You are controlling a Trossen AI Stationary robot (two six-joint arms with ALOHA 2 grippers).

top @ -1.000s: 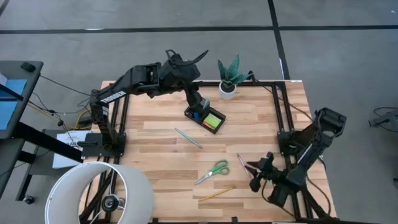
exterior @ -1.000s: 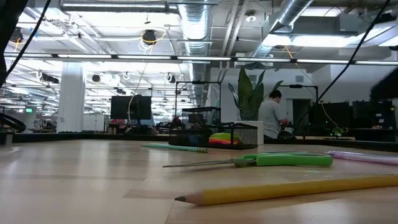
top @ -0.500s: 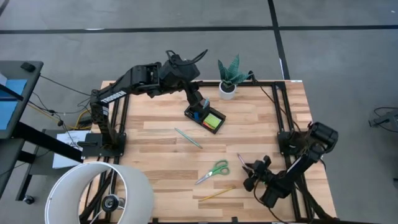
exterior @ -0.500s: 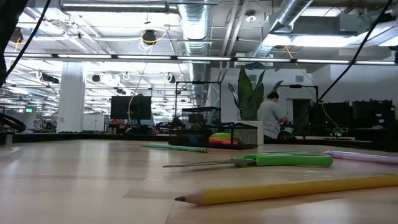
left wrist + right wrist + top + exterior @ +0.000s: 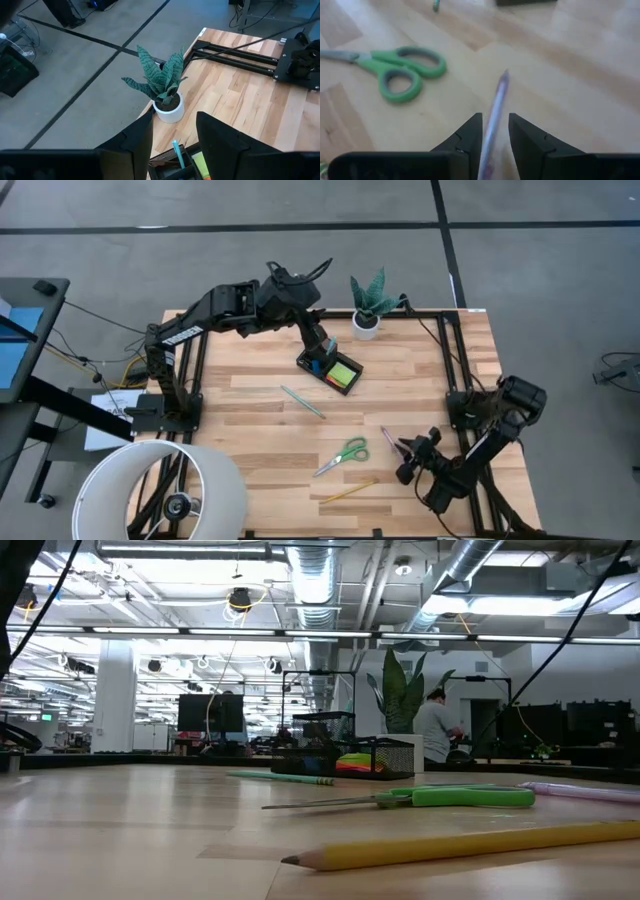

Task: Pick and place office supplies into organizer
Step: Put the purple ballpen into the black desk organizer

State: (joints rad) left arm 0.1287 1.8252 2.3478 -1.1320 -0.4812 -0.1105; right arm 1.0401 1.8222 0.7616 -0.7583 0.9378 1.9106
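The black organizer [image 5: 330, 367] stands at the far middle of the table, with a lime-green sticky pad [image 5: 343, 375] in it and a teal pen [image 5: 177, 152] sticking up out of it. My left gripper [image 5: 320, 345] hangs part open high above it, touching nothing. A pink pen [image 5: 496, 107] lies flat on the table at the near right. My right gripper [image 5: 495, 120] is low over its near end, open, one finger on each side with a narrow gap. Green-handled scissors [image 5: 343, 455], a yellow pencil [image 5: 348, 491] and a second teal pen [image 5: 302, 402] lie loose on the table.
A potted green plant [image 5: 368, 305] in a white pot stands just behind the organizer at the far edge. Black frame rails [image 5: 450, 350] run along the right side of the table. A large white lamp shade [image 5: 165, 490] overhangs the near left corner.
My right gripper has sunk toward the table over the pink pen's near end, its gap unchanged. The pen and the other items lie where they were.
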